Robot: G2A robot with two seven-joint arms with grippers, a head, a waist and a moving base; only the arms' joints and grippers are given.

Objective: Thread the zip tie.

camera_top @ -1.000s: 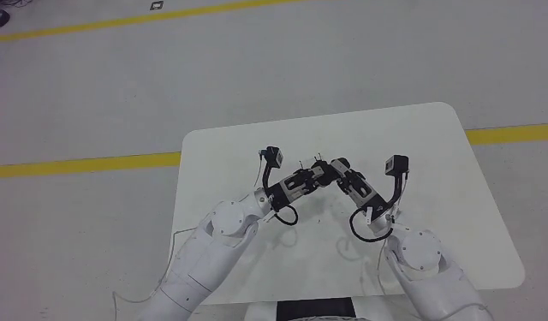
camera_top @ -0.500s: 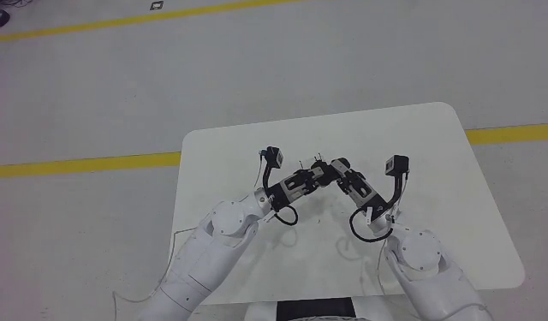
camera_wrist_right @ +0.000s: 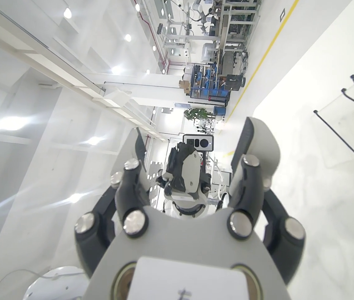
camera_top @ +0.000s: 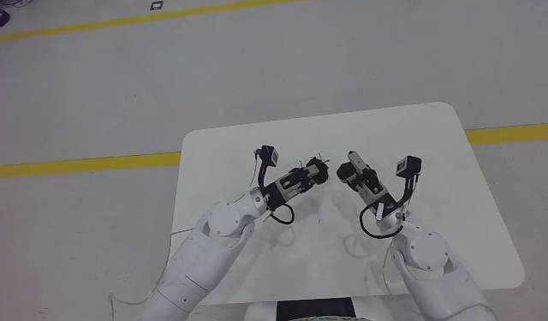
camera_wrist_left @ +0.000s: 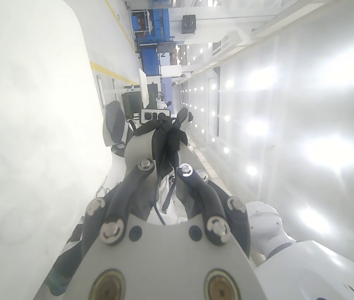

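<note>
Top view: the left gripper (camera_top: 320,169), above the table (camera_top: 445,150), pinches the black zip tie (camera_wrist_left: 165,157); the right gripper (camera_top: 349,159) stands wide open nearby. Best to align tail and head slowly before closing.

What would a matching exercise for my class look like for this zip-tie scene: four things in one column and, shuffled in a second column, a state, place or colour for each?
Things
1. left gripper
2. right gripper
3. spare zip ties
4. table

States, places, colours
A. white
B. open, holding nothing
C. lying in a clear holder
D. shut on a black zip tie

Pairs: 1-D, 2-B, 3-C, 4-A.
</note>
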